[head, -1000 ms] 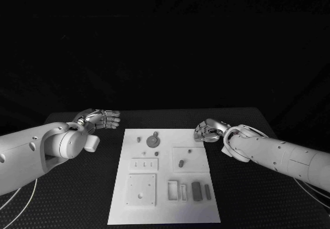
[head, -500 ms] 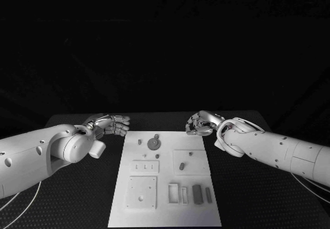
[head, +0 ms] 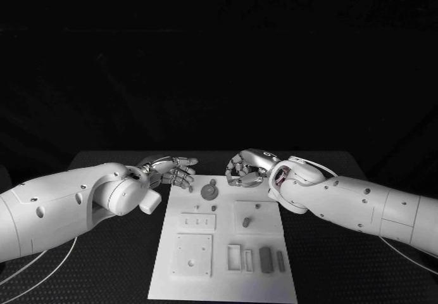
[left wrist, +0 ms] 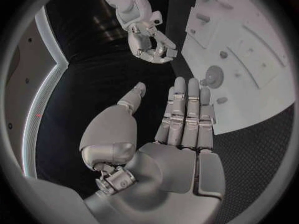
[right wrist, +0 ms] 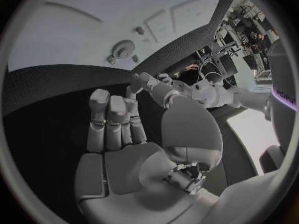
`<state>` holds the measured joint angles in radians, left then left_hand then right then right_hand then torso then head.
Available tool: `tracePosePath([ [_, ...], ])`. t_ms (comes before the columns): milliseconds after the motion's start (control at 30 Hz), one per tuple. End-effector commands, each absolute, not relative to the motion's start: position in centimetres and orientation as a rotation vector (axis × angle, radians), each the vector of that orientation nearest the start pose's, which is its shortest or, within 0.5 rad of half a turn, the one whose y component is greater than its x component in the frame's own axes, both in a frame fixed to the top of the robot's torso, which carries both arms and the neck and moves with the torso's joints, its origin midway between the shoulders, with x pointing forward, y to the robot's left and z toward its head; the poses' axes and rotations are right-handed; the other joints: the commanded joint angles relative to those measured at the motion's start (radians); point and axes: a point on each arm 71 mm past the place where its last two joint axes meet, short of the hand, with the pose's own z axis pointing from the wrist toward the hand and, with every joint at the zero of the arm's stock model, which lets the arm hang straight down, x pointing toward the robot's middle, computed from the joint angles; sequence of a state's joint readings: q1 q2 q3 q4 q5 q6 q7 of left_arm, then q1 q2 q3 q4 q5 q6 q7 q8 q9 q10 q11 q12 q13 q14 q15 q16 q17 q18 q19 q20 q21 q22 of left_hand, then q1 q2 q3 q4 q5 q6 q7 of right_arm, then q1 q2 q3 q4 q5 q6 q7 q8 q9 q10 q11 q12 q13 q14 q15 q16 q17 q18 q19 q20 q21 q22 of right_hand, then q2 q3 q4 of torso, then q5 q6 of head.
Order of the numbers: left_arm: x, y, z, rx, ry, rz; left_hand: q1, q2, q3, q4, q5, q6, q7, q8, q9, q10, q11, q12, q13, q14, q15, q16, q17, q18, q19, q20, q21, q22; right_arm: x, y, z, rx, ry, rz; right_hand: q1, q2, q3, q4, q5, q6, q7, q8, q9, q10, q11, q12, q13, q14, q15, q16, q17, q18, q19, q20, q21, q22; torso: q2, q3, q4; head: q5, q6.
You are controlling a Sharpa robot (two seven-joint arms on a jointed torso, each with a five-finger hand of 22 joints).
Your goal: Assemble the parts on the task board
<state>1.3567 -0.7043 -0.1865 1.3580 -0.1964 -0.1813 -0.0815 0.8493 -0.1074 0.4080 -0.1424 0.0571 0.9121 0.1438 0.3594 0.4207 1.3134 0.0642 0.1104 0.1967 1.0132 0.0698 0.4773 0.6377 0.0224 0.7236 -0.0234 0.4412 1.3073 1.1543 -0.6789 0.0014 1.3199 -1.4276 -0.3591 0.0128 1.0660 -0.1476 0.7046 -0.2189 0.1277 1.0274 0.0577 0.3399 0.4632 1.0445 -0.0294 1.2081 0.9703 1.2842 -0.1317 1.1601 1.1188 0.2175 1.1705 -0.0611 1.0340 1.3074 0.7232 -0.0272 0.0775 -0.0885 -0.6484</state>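
The left hand hovers at the far left corner of the task board in the head view, fingers apart and holding nothing; the right hand hangs over the board's far edge, fingers curled inward around nothing. On the board, a round gear-like part lies near the far edge, a small part sits in a square recess, and two dark bars lie beside empty slots at the near right. In the left wrist view the left hand is flat with straight fingers, beside the board. In the right wrist view the right hand shows an empty palm, the gear part beyond it.
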Motion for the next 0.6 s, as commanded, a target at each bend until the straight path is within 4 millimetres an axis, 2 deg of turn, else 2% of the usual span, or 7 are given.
tracePosePath([
  [33, 51.7, 17.7, -19.1, -0.962, 2.013, -1.143, -0.004, 0.001, 0.004, 0.004, -0.004, -0.006, 0.001, -0.007, -0.002, -0.002, 0.005, -0.007, 0.002, -0.008, 0.001, 0.005, 0.002, 0.006, -0.001, -0.006, 0.002, 0.019, 51.2, -16.0, -19.8, -0.212, 1.586, 0.687, -0.001, -0.012, 0.007, 0.001, -0.008, 0.040, 0.022, 0.014, 0.041, 0.005, -0.001, 0.000, -0.001, 0.003, -0.004, 0.005, 0.001, 0.044, 0.009, -0.002, 0.003, 0.010, -0.001, -0.0001, 0.0027, 0.004, -0.002],
  [133, 51.4, 17.0, -19.2, -0.934, 2.053, -1.154, -0.003, 0.001, 0.005, 0.004, -0.005, -0.007, 0.002, -0.008, -0.001, -0.004, 0.006, -0.008, 0.002, -0.009, 0.002, 0.005, 0.002, 0.006, -0.001, -0.006, 0.001, 0.019, 50.9, -15.1, -19.7, -0.224, 1.576, 0.701, 0.000, -0.014, 0.010, 0.002, -0.009, 0.040, 0.022, 0.014, 0.042, 0.006, -0.001, -0.001, -0.001, 0.003, -0.004, 0.005, 0.001, 0.044, 0.010, -0.003, 0.002, 0.009, 0.001, 0.0000, -0.0017, 0.014, 0.001],
  [233, 51.1, 16.4, -19.3, -0.894, 2.092, -1.162, -0.003, 0.003, 0.006, 0.006, -0.005, -0.005, 0.001, -0.008, -0.001, -0.005, 0.007, -0.009, 0.002, -0.011, 0.002, 0.004, 0.002, 0.006, -0.002, -0.005, 0.001, 0.020, 50.7, -14.6, -19.5, -0.233, 1.568, 0.714, 0.000, -0.016, 0.011, 0.004, -0.011, 0.040, 0.021, 0.014, 0.043, 0.006, -0.001, -0.001, -0.001, 0.004, -0.004, 0.004, 0.001, 0.044, 0.011, -0.003, 0.002, 0.009, 0.002, -0.0002, -0.0022, 0.018, -0.001],
  [600, 50.8, 15.7, -19.4, -0.845, 2.131, -1.157, -0.001, 0.010, 0.007, 0.006, -0.005, -0.006, 0.002, -0.010, 0.000, -0.008, 0.008, -0.013, 0.004, -0.016, 0.004, 0.002, 0.002, 0.005, -0.006, -0.003, 0.001, 0.020, 50.1, -12.9, -19.2, -0.247, 1.552, 0.755, -0.002, -0.020, 0.013, 0.007, -0.014, 0.040, 0.021, 0.014, 0.044, 0.007, -0.001, -0.001, -0.001, 0.005, -0.005, 0.004, 0.001, 0.044, 0.013, -0.004, 0.002, 0.009, 0.001, 0.0013, -0.0021, 0.018, -0.006],
])
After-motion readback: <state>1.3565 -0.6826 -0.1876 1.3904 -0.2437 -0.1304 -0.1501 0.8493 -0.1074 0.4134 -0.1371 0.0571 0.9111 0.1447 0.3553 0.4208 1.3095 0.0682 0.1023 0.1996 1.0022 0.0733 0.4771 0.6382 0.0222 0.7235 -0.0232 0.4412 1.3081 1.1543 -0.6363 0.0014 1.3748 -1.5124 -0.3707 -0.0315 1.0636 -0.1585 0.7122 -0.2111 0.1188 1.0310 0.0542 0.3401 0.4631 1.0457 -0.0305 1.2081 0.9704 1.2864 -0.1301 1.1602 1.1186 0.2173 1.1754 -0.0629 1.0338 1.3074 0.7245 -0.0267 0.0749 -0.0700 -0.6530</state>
